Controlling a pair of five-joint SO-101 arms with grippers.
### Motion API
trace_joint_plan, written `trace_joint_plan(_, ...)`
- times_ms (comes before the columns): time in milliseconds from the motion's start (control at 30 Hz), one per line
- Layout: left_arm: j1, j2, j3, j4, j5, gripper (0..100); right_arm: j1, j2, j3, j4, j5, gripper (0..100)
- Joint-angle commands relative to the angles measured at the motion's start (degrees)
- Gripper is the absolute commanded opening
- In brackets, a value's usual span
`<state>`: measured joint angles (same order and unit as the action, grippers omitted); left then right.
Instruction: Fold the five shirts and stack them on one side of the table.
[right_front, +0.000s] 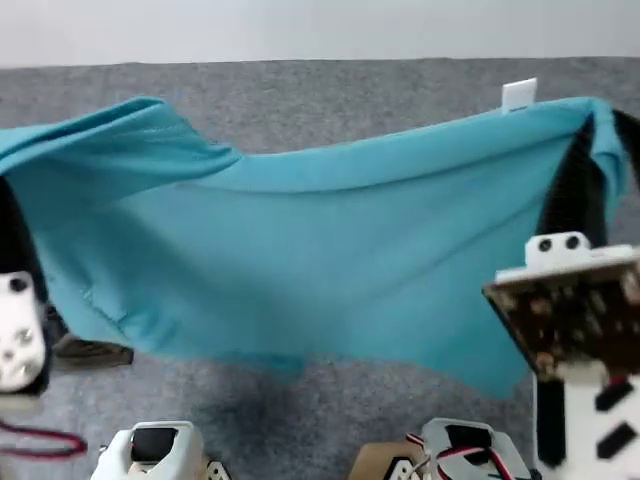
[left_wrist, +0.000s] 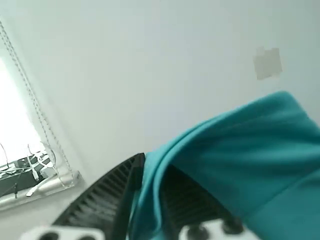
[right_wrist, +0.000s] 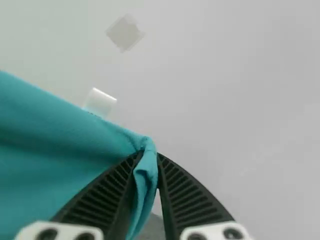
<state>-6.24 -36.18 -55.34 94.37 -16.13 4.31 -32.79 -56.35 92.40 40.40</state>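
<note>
A teal shirt (right_front: 300, 250) hangs stretched in the air above the grey table (right_front: 330, 95), held up at both ends. My left gripper (left_wrist: 147, 172) is shut on one end of the teal shirt (left_wrist: 240, 150), with cloth pinched between its ribbed black fingers (left_wrist: 107, 192). My right gripper (right_wrist: 146, 160) is shut on the other end of the teal shirt (right_wrist: 50, 150), and a white label (right_wrist: 99, 100) sticks up from the hem. In the high view the right gripper (right_front: 590, 130) is at the far right, and the left arm (right_front: 18, 320) stands at the left edge.
The shirt's lower edge droops toward the near side of the table. Arm bases (right_front: 155, 450) and cables (right_front: 45, 440) sit along the front edge. A pale wall (right_front: 300, 30) runs behind the table.
</note>
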Motion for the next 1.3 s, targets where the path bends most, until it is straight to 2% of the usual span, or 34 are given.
trace_joint_plan(0, -0.4, 0.0, -4.9, 1.9, -0.7, 0, 2.9, 0.4, -4.2, 3.3, 0.6, 0.9)
trace_joint_plan(100, -0.4, 0.0, -9.0, 6.1, -2.8, 0, 3.6, 0.4, -8.1, 8.2, 2.7, 0.9)
trace_joint_plan(200, -0.6, -0.3, -11.0, 6.2, -3.8, 0, 3.6, 0.0, -11.2, 10.6, 3.3, 0.9)
trace_joint_plan(300, -4.0, -2.1, -9.8, 6.2, -4.1, 0, 3.6, -2.6, -8.3, 10.5, 3.9, 0.9)
trace_joint_plan(500, -4.8, -8.4, 2.7, 6.2, -4.2, 0, 3.6, -12.4, 11.6, 10.5, 3.5, 0.9)
trace_joint_plan(800, -4.8, -15.8, 31.1, 5.0, -4.2, 0, 3.4, -23.0, 41.6, 7.4, 3.3, 0.9)
trace_joint_plan(967, -4.7, -15.6, 45.2, -3.1, -4.2, 0, 3.4, -24.4, 55.9, -2.8, 3.3, 0.9)
trace_joint_plan(1267, -4.7, -15.4, 73.9, -31.7, -4.4, 0, 1.4, -24.0, 80.0, -27.3, 0.6, 0.9)
